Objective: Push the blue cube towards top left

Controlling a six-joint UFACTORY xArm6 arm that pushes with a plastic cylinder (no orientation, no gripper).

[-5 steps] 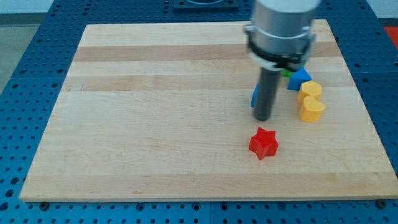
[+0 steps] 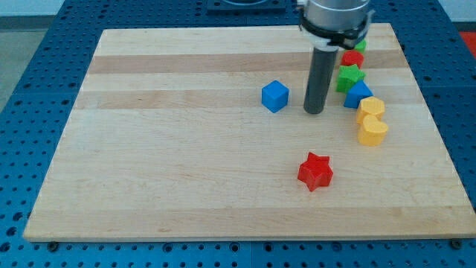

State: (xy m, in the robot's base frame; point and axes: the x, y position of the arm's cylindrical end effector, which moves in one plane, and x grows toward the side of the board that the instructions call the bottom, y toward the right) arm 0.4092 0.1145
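- A red star block [image 2: 315,171] lies nearest the view's bottom on the wooden board [image 2: 163,164].
- The blue cube [image 2: 274,96] sits mid-board, just left of my tip [image 2: 314,112], apart from it.
- Two yellow blocks [image 2: 371,119], a second blue block [image 2: 357,94], a green block [image 2: 348,77] and a red block [image 2: 352,57] cluster at right.
- No pincer or writing shows.

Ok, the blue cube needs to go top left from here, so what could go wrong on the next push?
1. My tip sits at the view's right of the blue cube, level with it, so a straight push likely sends it left, not up-left.
2. Circling below it, my tip could clip the blue block in the crowded cluster just right.
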